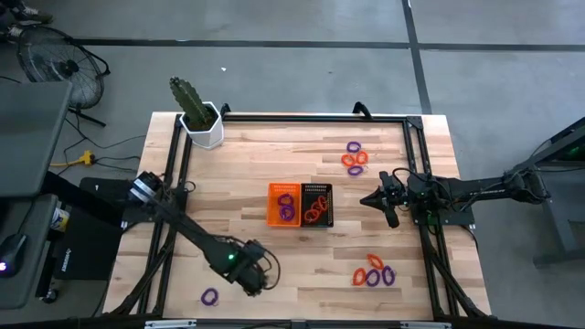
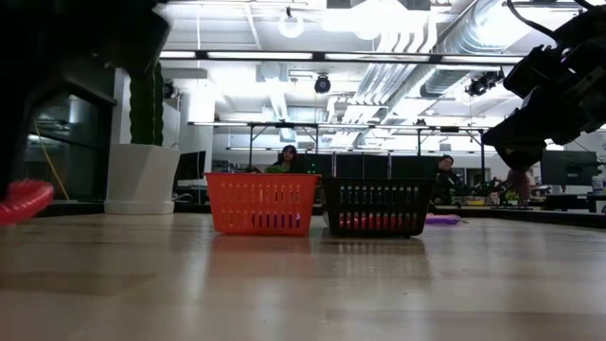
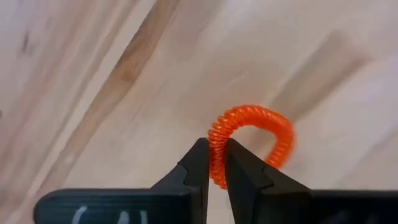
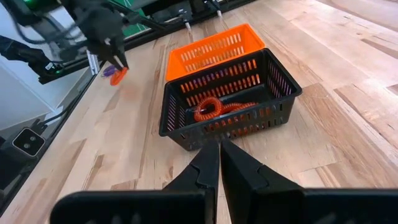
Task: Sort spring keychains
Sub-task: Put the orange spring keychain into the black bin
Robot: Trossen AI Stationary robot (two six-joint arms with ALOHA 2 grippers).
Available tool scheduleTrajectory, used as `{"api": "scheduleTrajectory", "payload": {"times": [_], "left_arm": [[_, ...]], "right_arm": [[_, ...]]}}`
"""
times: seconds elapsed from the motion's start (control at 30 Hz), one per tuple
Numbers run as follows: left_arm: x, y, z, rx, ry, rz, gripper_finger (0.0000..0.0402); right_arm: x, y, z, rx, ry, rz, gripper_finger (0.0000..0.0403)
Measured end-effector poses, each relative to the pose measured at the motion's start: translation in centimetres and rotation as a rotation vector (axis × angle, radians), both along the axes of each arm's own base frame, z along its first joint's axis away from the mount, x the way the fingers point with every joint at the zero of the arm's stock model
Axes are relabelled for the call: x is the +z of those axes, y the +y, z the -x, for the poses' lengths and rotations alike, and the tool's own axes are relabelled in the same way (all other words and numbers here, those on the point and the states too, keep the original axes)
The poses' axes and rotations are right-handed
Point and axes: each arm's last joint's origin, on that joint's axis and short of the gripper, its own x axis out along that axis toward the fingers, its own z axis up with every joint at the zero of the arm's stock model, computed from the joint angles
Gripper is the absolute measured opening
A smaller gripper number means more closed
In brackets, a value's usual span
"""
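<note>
My left gripper hovers near the table's near edge, left of centre, shut on an orange spring keychain. That keychain also shows in the low view, off the tabletop. My right gripper hangs shut and empty just right of the black bin, which holds orange keychains. The orange bin beside it holds purple keychains. Loose keychains lie flat on the wood: a group toward the far right, a group toward the near right, and one purple near the left gripper. My left gripper pinches one side of the orange coil loop between its two fingers, which lie across the coil. The rest of the loop arches out past the fingertips. The keychain is lifted clear of the table.
A potted cactus in a white pot stands at the far left corner. A black frame runs along the far edge and both sides. Bare wood lies between the bins and the near edge. People sit at desks beyond the table.
</note>
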Motion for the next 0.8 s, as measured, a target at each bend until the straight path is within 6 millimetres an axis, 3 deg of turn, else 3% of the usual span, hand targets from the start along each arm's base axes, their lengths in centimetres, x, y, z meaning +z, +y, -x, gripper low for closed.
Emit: {"api": "scheduleTrajectory", "payload": {"times": [0.27,0.43,0.67,0.8], "left_arm": [[4.3,4.3,-4.7,-0.01,-0.148,-0.088,0.0034],[6.3,8.2,-7.3,0.02,-0.225,-0.125,0.0034],[7.0,13.9,-10.1,0.109,-0.337,-0.117,0.0034],[5.9,16.3,-11.5,0.16,-0.348,-0.08,0.0034]], "right_arm": [[0.0,0.0,0.0,0.0,0.0,0.0,0.0012],[0.0,0.0,0.0,0.0,0.0,0.0,0.0012],[0.0,0.0,0.0,0.0,0.0,0.0,0.0012],[0.0,0.0,0.0,0.0,0.0,0.0,0.0012]]}}
